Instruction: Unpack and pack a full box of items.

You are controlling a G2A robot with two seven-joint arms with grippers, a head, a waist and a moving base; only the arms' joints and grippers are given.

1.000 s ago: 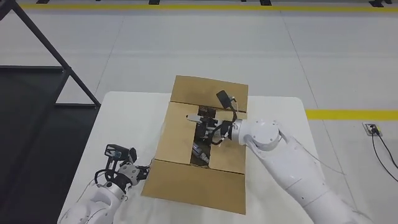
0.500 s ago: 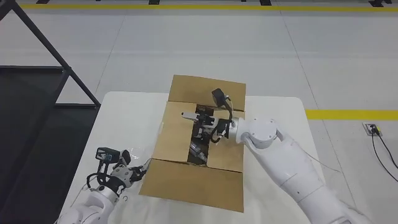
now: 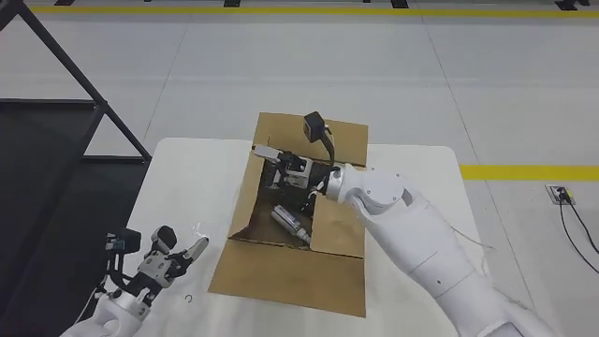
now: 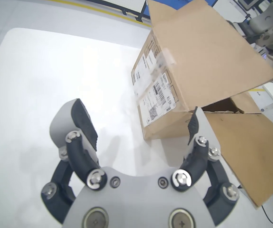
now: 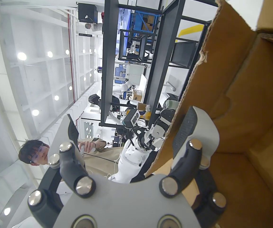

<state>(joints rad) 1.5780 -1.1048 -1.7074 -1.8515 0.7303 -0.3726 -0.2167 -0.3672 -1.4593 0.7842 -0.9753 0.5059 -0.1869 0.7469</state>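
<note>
Table (image 3: 187, 197): smooth white top with rounded corners, carrying everything here.
Box (image 3: 281, 276): plain brown cardboard, sitting mid-table with three flaps open and the right one still folded in over the opening; the near flap is lying flat toward the robot and the far one is folded back.
Left flap (image 4: 198, 55): standing up almost straight, with a rough, corrugated torn edge showing in the right wrist view (image 5: 222, 72).
Right gripper (image 3: 267, 164): reaching in at the box's far-left corner with its jaws spread wide (image 5: 131, 119). The flap's edge is passing between the two fingers, one ribbed black pad (image 5: 186, 129) on the inner side and the other finger outside. Whether a pad is touching the cardboard, I cannot tell.
Left gripper (image 3: 182, 243): hanging over bare table just off the box's near-left corner, well open (image 4: 137, 110) and gripping nothing, its dark rubbery pads (image 4: 84, 122) set in pale shells.
Labels (image 4: 155, 98): white printed stickers lying flat on the box's side wall, with a strip of clear glossy tape (image 4: 160, 60) running over them.
Item in box (image 3: 290, 222): long and slim, mostly silver-grey, lying on the box floor.
</note>
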